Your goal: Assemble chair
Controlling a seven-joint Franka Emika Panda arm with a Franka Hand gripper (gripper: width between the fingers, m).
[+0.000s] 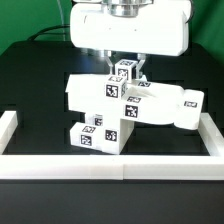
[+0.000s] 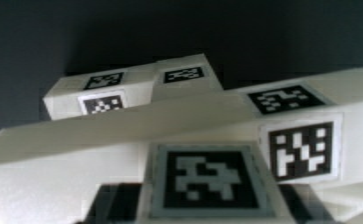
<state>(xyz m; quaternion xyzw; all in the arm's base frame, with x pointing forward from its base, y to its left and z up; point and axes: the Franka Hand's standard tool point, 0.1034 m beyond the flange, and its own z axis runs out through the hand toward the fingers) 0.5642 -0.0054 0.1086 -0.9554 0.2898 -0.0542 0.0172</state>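
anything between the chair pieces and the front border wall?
No. In the exterior view only bare black table separates the chair pieces from the front border wall.

- the arm comes straight down from above, its wide white wrist housing level and square-on in the exterior view.
- the gripper (image 1: 127, 72) points downward below that housing, its dark fingers (image 1: 142, 74) hanging vertical.
- the jaws stand narrow, pinched on the tagged top block of the chair (image 1: 125, 105).
- in the wrist view the fingertips show only as dark blurred shapes at the frame's edge, either side of that block.
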